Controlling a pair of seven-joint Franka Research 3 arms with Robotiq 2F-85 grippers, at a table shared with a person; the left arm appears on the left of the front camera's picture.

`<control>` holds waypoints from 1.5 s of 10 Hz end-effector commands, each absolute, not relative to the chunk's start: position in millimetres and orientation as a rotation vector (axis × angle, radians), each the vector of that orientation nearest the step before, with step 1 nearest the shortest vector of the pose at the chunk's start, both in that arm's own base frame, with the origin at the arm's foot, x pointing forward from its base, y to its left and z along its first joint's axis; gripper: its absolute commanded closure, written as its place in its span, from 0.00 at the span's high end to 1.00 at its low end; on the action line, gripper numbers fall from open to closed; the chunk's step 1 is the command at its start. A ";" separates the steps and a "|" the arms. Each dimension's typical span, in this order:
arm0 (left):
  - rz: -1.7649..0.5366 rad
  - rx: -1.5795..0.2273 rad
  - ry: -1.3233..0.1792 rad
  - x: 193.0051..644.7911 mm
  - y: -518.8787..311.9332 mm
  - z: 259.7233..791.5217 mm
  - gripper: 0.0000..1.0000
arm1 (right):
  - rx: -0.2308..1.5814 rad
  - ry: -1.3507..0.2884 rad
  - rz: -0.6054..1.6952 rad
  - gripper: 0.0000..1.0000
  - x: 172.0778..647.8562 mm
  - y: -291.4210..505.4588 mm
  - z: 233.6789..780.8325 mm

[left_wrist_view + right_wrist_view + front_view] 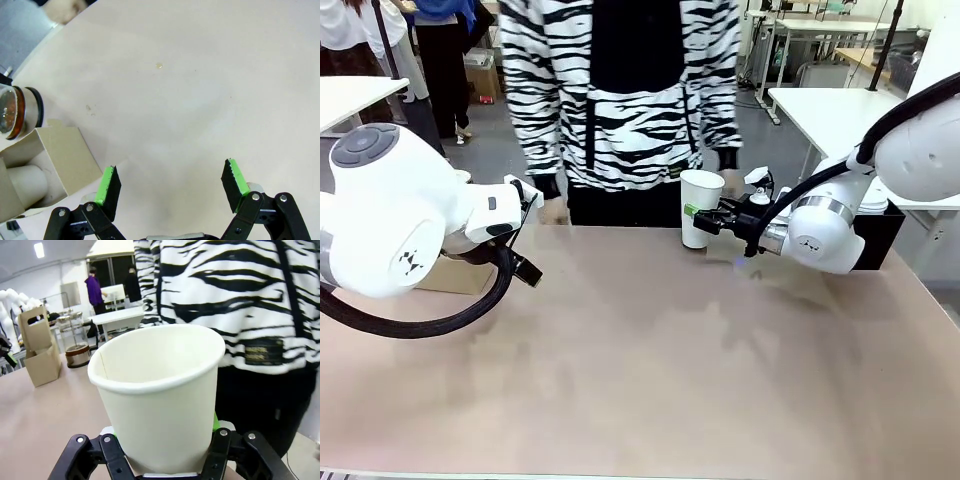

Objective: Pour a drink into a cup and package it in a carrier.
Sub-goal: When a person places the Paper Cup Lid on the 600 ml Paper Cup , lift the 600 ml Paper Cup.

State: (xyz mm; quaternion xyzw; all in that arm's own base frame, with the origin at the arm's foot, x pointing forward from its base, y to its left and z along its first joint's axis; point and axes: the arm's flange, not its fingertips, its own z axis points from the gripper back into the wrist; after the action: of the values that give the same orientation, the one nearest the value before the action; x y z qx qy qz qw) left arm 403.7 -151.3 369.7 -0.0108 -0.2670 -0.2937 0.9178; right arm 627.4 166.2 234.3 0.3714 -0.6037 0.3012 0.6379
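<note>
Front: grips white paper cup [700, 205] upright in right gripper [706, 221] near far edge of table [640, 380], ready for filling | Left wrist: hangs left gripper [172, 181] spread wide, empty, beside cardboard carrier [57, 152] and glass jug [29, 106] of dark drink [9, 117] | Right wrist: holds cup unlidded, level.

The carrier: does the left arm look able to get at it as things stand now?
Probably yes. The left end effector is open and empty, and the carrier stands close beside it. Only bare table lies between them, so a short sideways move should do.
</note>
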 end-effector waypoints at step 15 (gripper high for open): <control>-0.605 -0.024 -0.550 403.3 -151.4 370.1 1.00 | 0.846 -1.379 0.683 0.60 627.5 168.0 236.2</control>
State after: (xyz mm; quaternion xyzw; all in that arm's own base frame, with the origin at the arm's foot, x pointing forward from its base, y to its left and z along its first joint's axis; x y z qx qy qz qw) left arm 403.7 -151.3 369.7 -0.0108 -0.2670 -0.2937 0.9178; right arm 627.4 166.2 234.3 0.3714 -0.6037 0.3012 0.6379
